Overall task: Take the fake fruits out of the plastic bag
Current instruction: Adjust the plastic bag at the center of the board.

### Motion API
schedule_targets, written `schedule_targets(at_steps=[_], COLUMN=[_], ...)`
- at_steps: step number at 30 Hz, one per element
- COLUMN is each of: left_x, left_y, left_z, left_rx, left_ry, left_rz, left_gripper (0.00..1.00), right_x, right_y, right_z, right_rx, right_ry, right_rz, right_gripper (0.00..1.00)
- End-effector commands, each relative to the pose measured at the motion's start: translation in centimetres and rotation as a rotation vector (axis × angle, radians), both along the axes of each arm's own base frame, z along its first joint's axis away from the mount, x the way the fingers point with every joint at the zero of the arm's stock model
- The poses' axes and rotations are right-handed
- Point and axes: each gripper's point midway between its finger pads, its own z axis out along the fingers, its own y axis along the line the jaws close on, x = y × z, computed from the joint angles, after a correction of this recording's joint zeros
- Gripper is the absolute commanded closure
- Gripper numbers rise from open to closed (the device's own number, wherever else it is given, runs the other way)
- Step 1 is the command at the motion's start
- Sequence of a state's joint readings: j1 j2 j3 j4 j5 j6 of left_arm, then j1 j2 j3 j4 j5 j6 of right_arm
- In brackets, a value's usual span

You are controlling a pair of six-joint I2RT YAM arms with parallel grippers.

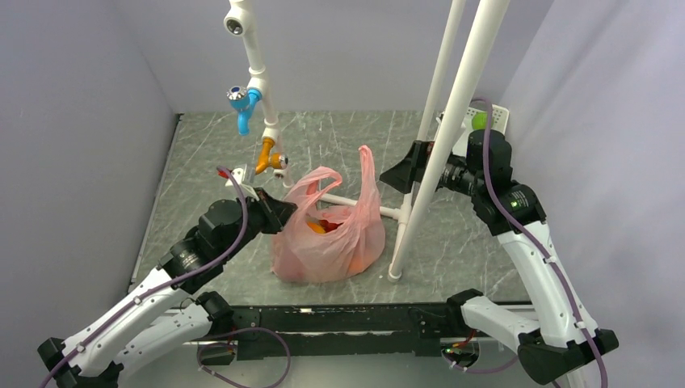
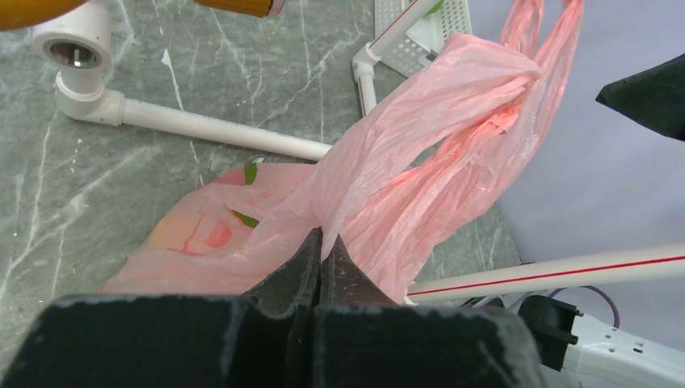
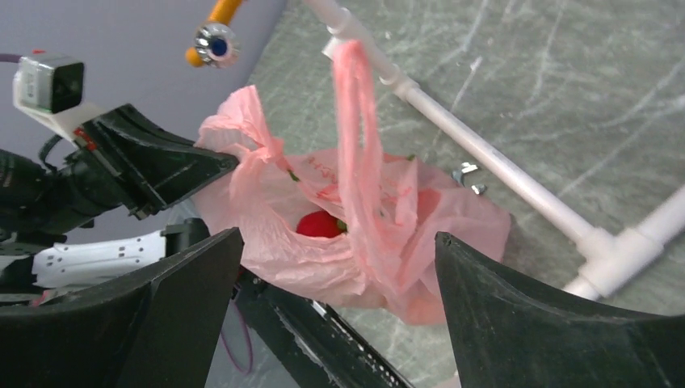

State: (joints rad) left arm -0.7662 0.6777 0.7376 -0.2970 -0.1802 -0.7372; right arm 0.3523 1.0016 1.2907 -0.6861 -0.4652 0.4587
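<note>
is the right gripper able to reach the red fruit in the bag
Probably yes: the left gripper holds the bag open and the red fruit shows, though a handle stands partly before it.

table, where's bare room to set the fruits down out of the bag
Bare table far left, between wall and tap pipe; also near right, between pole and right arm. Crowded around the bag, with floor pipes and left gripper.

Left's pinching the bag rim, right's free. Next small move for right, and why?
Probably ease the right end effector forward to the bag's upright handle. Its jaws stand open and empty, the left end effector is shut on the bag rim, holding the mouth up, and the fruit shows in the opening. Grip the upright handle.
</note>
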Motion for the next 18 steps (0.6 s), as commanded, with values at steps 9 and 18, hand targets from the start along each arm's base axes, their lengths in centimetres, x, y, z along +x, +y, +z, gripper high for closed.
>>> schedule_targets(at_steps=[9,18], left_x=[-0.4,-1.7], left_y=[-0.6,0.6], left_z=[3.9,1.1], left_rx=[-0.107,-0.055], left_ry=[-0.072,0.009], left_rz=[-0.035,-0.031], left_gripper=[1.00,1.00], right_x=[3.0,6.2], right_y=[5.7,7.1], right_z=[-2.0,-1.2], right_rx=[0.028,0.089], right_ry=[-0.066,-0.148], right_rz=[0.175,0.168], right_gripper=[0.02,0.46])
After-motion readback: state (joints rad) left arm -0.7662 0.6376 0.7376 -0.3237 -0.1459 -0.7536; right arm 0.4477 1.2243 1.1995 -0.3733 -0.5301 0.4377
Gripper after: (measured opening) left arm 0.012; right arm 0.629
